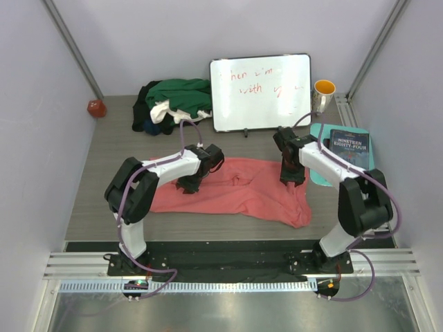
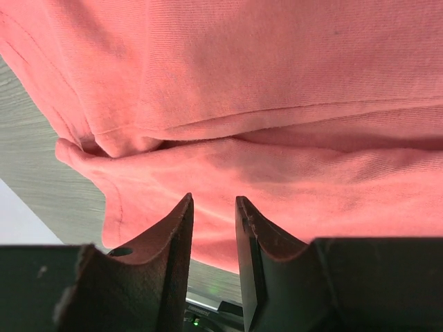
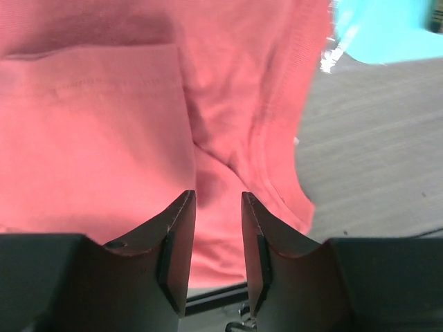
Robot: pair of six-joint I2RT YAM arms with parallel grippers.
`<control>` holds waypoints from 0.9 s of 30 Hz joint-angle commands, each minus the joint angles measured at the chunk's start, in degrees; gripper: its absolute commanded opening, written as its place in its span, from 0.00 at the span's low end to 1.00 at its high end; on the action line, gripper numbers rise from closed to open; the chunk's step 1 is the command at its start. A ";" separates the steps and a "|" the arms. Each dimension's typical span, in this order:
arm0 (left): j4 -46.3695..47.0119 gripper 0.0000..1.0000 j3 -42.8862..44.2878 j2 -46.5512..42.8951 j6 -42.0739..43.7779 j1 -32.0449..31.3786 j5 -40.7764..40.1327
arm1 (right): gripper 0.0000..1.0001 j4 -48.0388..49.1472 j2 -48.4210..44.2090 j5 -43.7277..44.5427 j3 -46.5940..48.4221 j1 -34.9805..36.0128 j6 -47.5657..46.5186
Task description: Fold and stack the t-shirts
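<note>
Cloth, soft, light and limp: pink shirt (image 1: 235,188) spread rumpled between both arms. Likely to sag and slide if pinched through one layer only; best taken at hem or corners, all layers together. Low over it, left gripper (image 2: 213,200) and right gripper (image 3: 218,196), jaws a little apart, nothing held. Room to move toward front edge of table (image 1: 97,200); board (image 1: 261,92), mug (image 1: 323,93), book (image 1: 348,146) and shirt pile (image 1: 173,102) crowding back.

Salmon-pink t-shirt (image 1: 235,190), dark green shirt (image 1: 181,92), red ball (image 1: 95,108), turquoise mat (image 1: 316,176), dark blue book (image 1: 348,146)
</note>
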 commanded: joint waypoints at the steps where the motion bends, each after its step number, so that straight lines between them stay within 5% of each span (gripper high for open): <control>1: 0.84 0.32 0.08 -0.61 -0.12 -0.16 -1.23 | 0.38 5.67 5.66 -2.82 2.08 -0.12 -3.54; 12: 0.67 0.31 0.61 1.15 0.23 -0.24 -1.41 | 0.39 7.53 9.62 -5.90 4.63 -0.82 -5.73; 21: 0.76 0.31 0.52 1.15 0.32 -0.24 -1.58 | 0.29 8.67 12.78 -8.10 4.72 -1.26 -6.61; 22: 0.84 0.31 0.52 1.32 0.32 -0.24 -1.50 | 0.25 8.76 12.96 -8.10 4.81 -1.35 -6.79; 24: 0.76 0.32 0.61 1.33 0.41 -0.16 -1.58 | 0.01 8.84 13.22 -7.75 4.72 -1.35 -6.88; 27: 0.76 0.32 0.61 1.50 0.41 -0.16 -1.50 | 0.01 8.41 12.35 -5.91 4.46 -1.26 -6.35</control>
